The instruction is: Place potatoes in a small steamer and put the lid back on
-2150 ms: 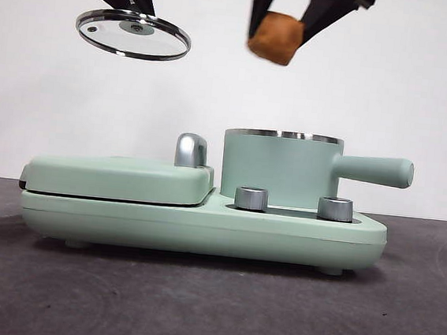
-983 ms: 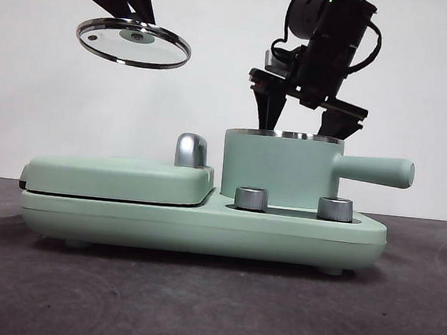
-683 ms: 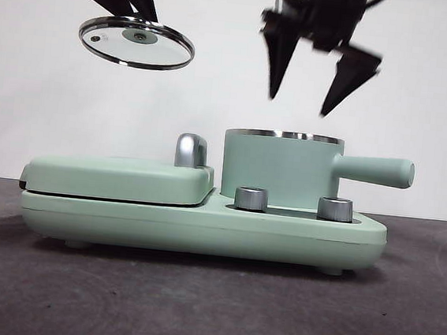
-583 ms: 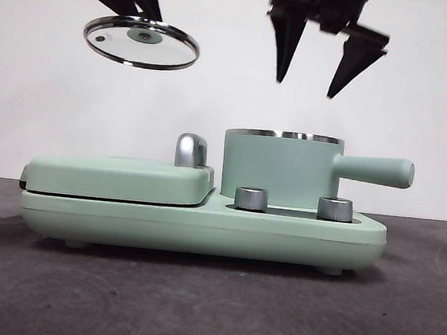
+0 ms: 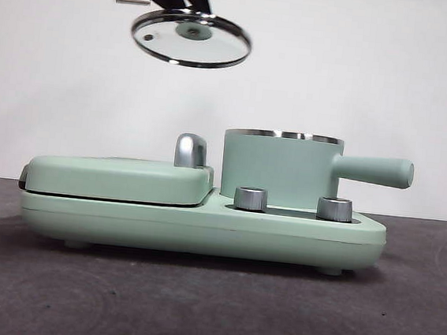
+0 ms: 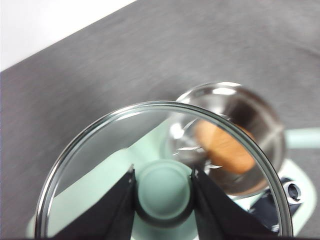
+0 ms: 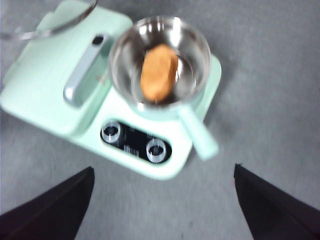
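The mint-green steamer pot (image 5: 280, 169) with a steel rim and side handle (image 5: 374, 170) stands on the appliance. The orange-brown potato (image 7: 159, 72) lies inside it, seen in the right wrist view and through the glass in the left wrist view (image 6: 225, 148); the pot wall hides it in the front view. My left gripper (image 6: 162, 186) is shut on the green knob (image 6: 163, 187) of the glass lid (image 5: 191, 38), holding it high, above and left of the pot. My right gripper (image 7: 162, 202) is open and empty, high above the appliance, out of the front view.
The flat green griddle cover (image 5: 119, 177) with a chrome handle (image 5: 191, 150) lies left of the pot. Two steel dials (image 5: 251, 199) (image 5: 335, 208) sit on the base front. A dark grey table (image 5: 210, 309) surrounds the appliance.
The right gripper let the potato go in the pot, opened, and rose out of the front view. The left gripper has carried the lid rightward toward the pot.
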